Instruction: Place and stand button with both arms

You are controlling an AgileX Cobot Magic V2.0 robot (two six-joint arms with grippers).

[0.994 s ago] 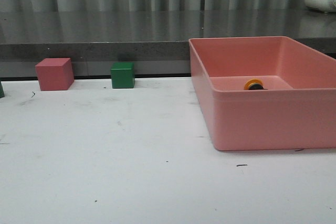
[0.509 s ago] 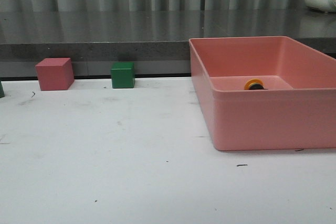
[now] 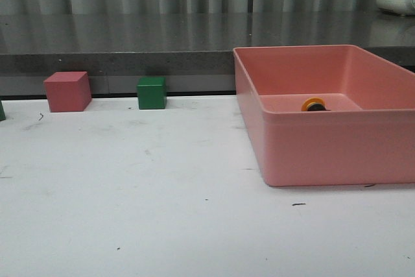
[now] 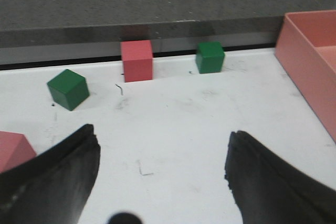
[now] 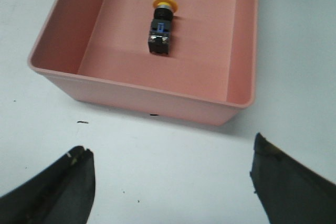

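Button on its side in the bin, ahead of the right claw, fingers apart for reaching in. Left claw likewise spread, empty, over table.

You are seeing no change across the front view: nothing is shifting, arriving or leaving between the earlier pictures and this one. The button is not moving inside the pink bin, the bin itself is not sliding on the table, and the pink cube and green cube are not budging either. No arm is coming into that view. You are getting the two wrist views for this moment only, so any movement of the grippers cannot be judged from them.
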